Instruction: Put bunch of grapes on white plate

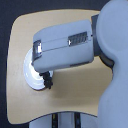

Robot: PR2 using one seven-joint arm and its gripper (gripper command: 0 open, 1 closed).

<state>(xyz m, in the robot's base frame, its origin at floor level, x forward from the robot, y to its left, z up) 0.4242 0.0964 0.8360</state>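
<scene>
Grapes (46,80), a dark cluster, seen over white plate (27,72) near the wooden bench's (75,102) edge on the exterior view's left. Pincer (46,77) mostly hidden under the bulky grey arm (62,47); grip impossible to tell.

- I have one feed only, the exterior view, set high and looking almost straight down on the wooden table (70,97).
- It sits close: the robot arm (65,47) fills the middle of the frame, its bulk covering the exterior view's right edge.
- The gripper (46,80) shows at the forearm's end, a grey block; I cannot tell how its jaws stand.
- The white plate (26,70) lies partly under the arm, touching the gripper's spot in frame.
- No second view shares this scene.
</scene>
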